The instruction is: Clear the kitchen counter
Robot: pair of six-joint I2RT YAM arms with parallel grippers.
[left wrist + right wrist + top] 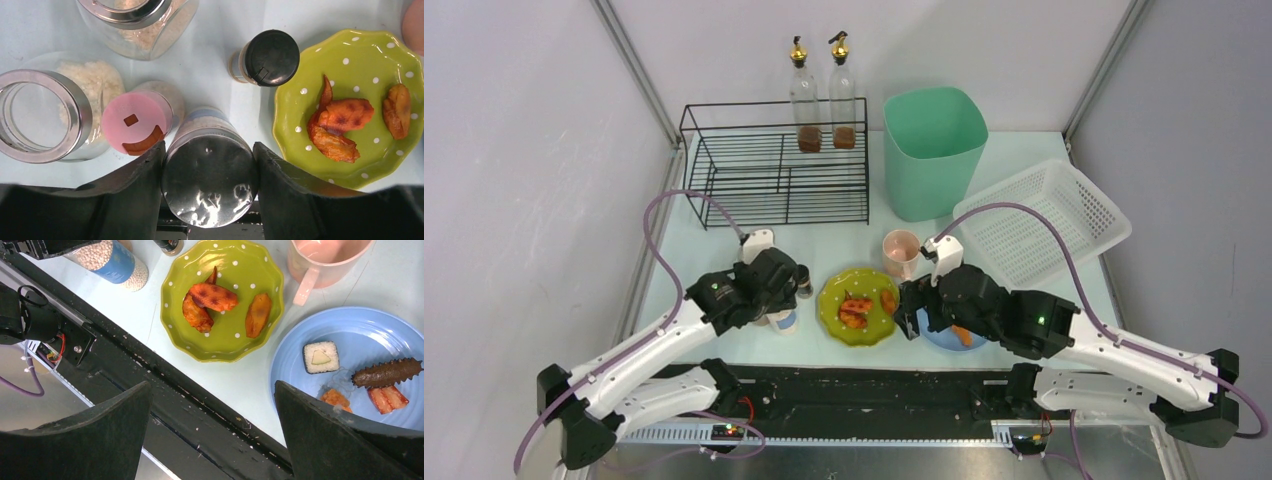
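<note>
The kitchen counter (844,245) is a pale mint-green tabletop. My left gripper (209,165) is shut on a jar with a shiny silver lid (210,180), and both fingers (145,172) press the lid's sides. The top view shows this gripper (774,298) left of the green plate (857,330). That jar (112,260) holds white beads and has a blue label. My right gripper (212,385) hangs open and empty over the counter's near edge, between the green plate (225,345) of fried pieces and the blue plate (360,335) of sushi.
Two glass jars (40,115), a pink-lidded shaker (137,122) and a black-capped shaker (270,57) stand close round the held jar. A pink cup (901,252) is behind the plates. At the back are a black wire rack (774,165), two oil bottles (804,95), a green bin (932,150) and a white basket (1044,222).
</note>
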